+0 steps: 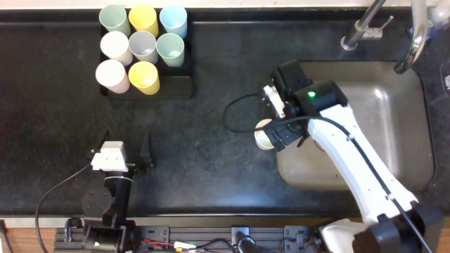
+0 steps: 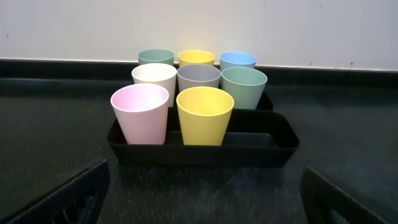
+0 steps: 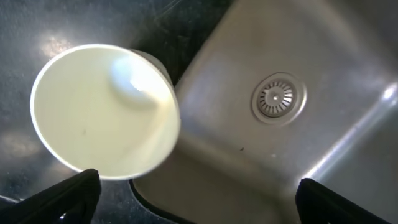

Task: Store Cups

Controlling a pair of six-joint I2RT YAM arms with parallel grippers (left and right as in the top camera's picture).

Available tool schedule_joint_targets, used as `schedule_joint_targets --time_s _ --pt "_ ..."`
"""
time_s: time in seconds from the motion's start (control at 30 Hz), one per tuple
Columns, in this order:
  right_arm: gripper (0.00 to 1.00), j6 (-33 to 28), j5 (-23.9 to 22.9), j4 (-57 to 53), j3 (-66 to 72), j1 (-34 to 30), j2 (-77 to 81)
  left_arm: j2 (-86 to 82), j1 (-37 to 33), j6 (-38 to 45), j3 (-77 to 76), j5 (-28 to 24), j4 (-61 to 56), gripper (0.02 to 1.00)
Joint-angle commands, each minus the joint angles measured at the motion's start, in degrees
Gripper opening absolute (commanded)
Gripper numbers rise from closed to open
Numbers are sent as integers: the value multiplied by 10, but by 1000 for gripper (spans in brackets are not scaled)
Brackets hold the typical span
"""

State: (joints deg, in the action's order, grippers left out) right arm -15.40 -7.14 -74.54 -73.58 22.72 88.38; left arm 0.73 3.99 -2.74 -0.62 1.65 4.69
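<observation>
A cream cup (image 3: 102, 112) stands upright with its mouth up on the dark counter, at the sink's left corner (image 1: 264, 135). My right gripper (image 3: 193, 186) hovers over it and the sink rim, open, fingers spread wide and holding nothing (image 1: 279, 125). A black tray (image 2: 261, 140) at the counter's back left holds several pastel cups, among them a pink cup (image 2: 140, 114) and a yellow cup (image 2: 204, 114) in the front row (image 1: 144, 77). My left gripper (image 2: 202, 186) is low near the counter's front left, open and facing the tray (image 1: 128, 144).
The steel sink (image 1: 394, 133) with its drain (image 3: 275, 98) lies at the right, a faucet (image 1: 365, 24) behind it. A black cable (image 1: 235, 112) loops on the counter left of the right gripper. The tray's front right slot (image 1: 176, 86) is bare.
</observation>
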Motion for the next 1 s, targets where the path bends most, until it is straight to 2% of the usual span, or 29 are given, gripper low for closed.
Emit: schedule_joint_targets --time_s 0.03,0.23,0.47,0.5,0.53,0.57,0.6,0.63,0.67,0.7,0.87,1.0 --pt "998 -26 46 7 -26 -12 29 -6 -2 10 2 -5 0 998" --pt "998 -26 56 17 -32 -14 68 -6 -2 10 2 -5 0 998" --pt "952 -27 57 28 -32 -14 93 -6 -2 10 2 -5 0 998" --pt "915 -27 60 28 -32 -14 94 -6 -2 10 2 -5 0 998" --pt "798 -28 64 28 -32 -14 97 -6 -2 10 2 -5 0 998" --pt "483 -28 68 28 -32 -12 98 -6 -2 10 2 -5 0 998" --pt "270 -29 75 28 -32 -12 101 -6 -2 10 2 -5 0 998" --pt "207 -29 81 28 -32 -10 103 -6 -2 11 2 -5 0 998" --pt "93 -30 84 28 -32 -10 105 -6 -2 10 2 -5 0 998" --pt "45 -31 87 28 -32 -9 107 -6 -2 10 2 -5 0 998" --pt "45 -31 89 28 -33 -3 109 -6 -2 11 2 -5 0 998" --pt "45 -18 66 -8 -92 8 106 -6 -2 10 2 -5 0 998"
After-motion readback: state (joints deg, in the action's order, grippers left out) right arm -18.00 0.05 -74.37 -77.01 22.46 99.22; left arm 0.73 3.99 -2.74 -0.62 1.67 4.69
